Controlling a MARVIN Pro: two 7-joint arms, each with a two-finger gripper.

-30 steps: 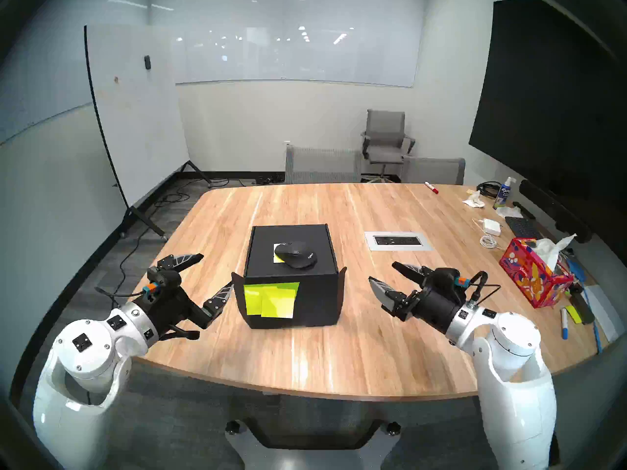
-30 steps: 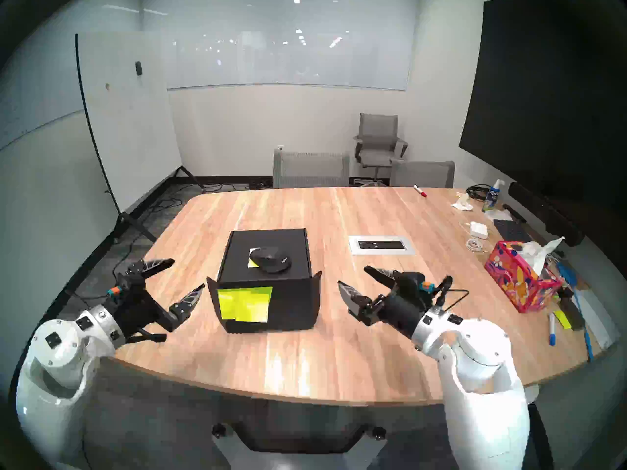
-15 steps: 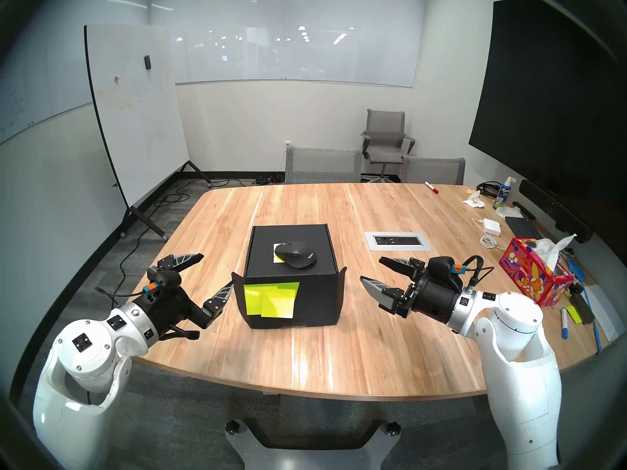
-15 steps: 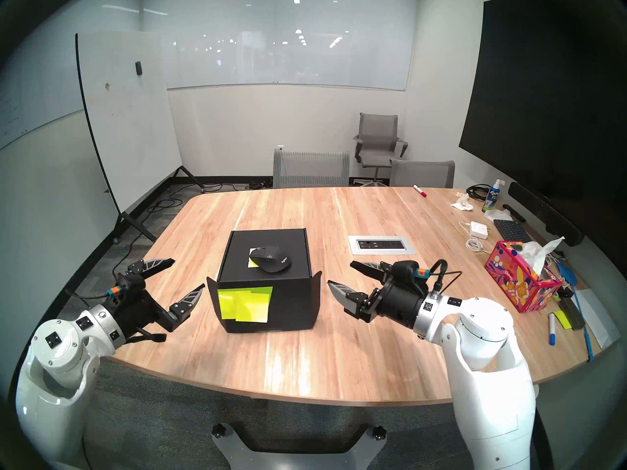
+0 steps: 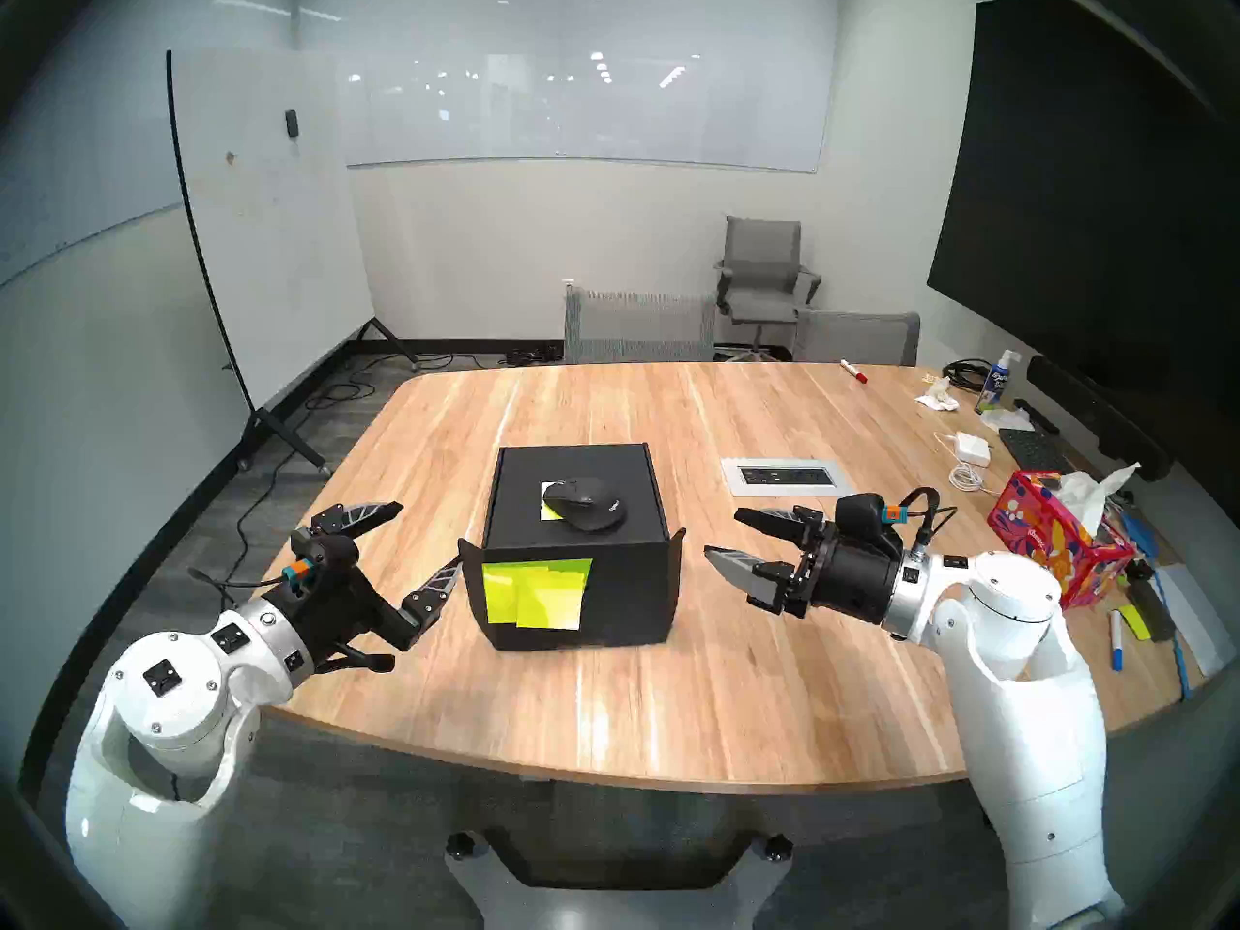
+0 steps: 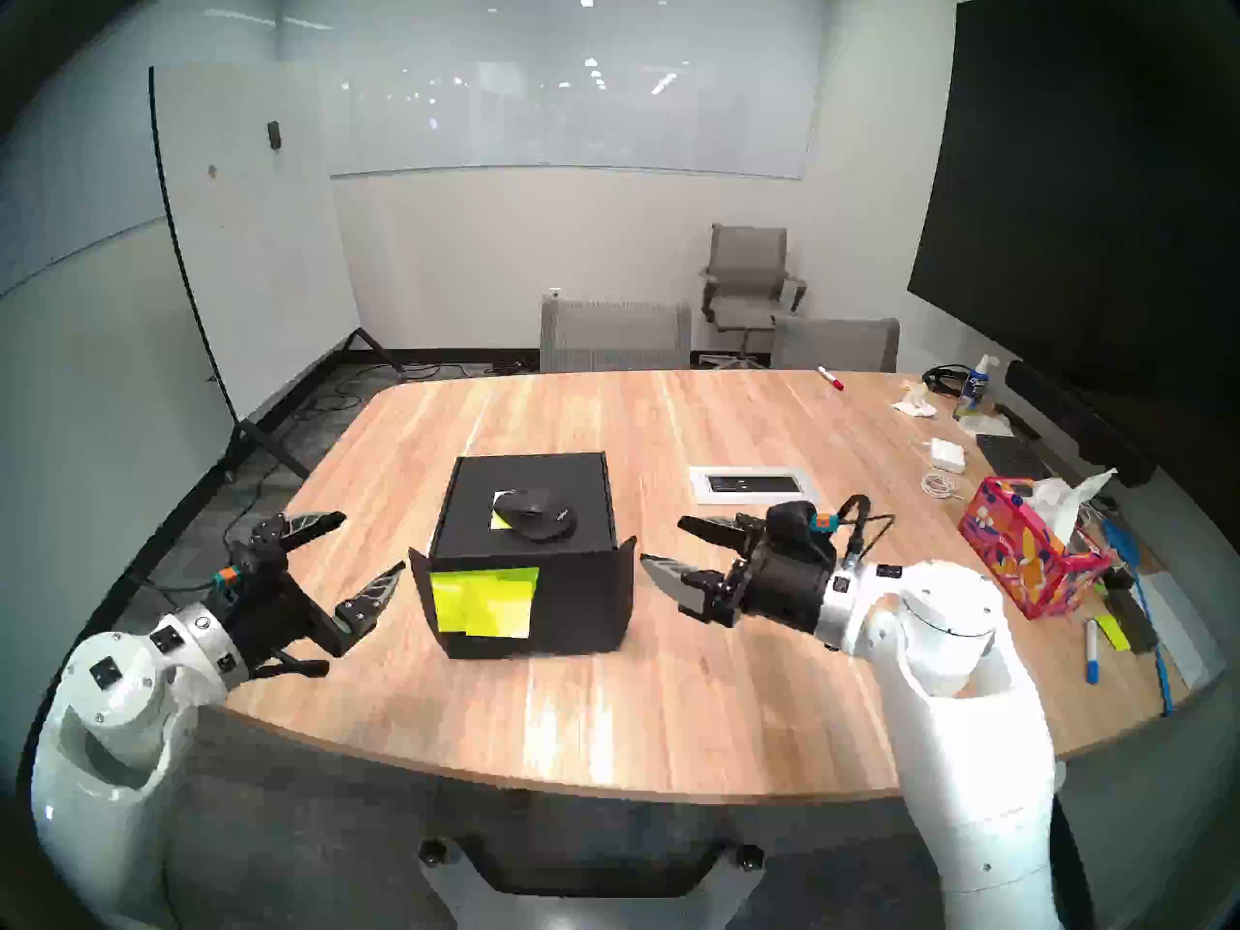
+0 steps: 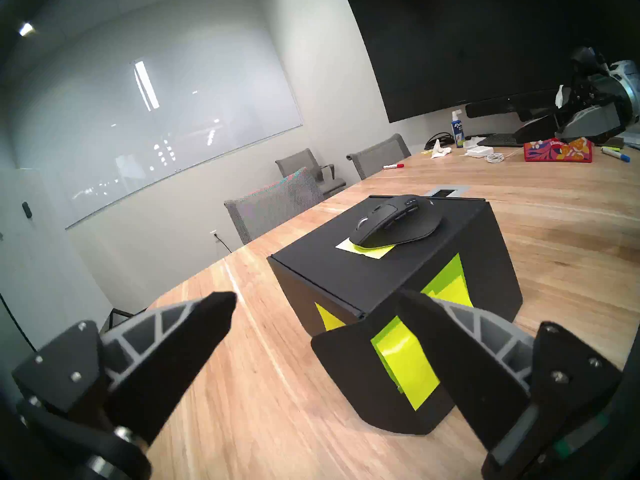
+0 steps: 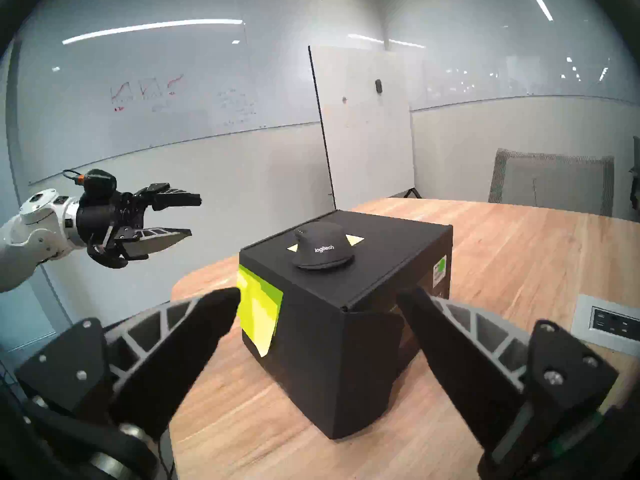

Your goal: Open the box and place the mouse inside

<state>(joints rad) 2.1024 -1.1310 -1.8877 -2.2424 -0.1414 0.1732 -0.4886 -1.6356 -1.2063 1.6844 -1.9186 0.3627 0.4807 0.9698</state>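
The black box (image 5: 631, 593) sits shut in the middle of the wooden table (image 5: 671, 707), with yellow-green sticky notes (image 5: 537, 593) on its near face and two side flaps sticking out at its front corners. The black mouse (image 5: 585, 502) rests on the lid, on a pale note. My left gripper (image 5: 429, 534) is open, just left of the box, one fingertip near the left flap. My right gripper (image 5: 723, 533) is open, a short way right of the box, pointing at it. The right wrist view shows the box (image 8: 381, 261) and mouse (image 8: 322, 247) between my open fingers.
A red floral tissue box (image 5: 1053, 539), white power adapter (image 5: 973, 447), keyboard (image 5: 1033, 449), spray bottle (image 5: 996, 382) and markers crowd the table's right edge. An outlet panel (image 5: 788, 477) is set in the table right of the box. Chairs (image 5: 637, 325) stand at the far edge.
My right gripper has moved left toward the box and levelled out, still open. The left arm, the box and the mouse have not moved.
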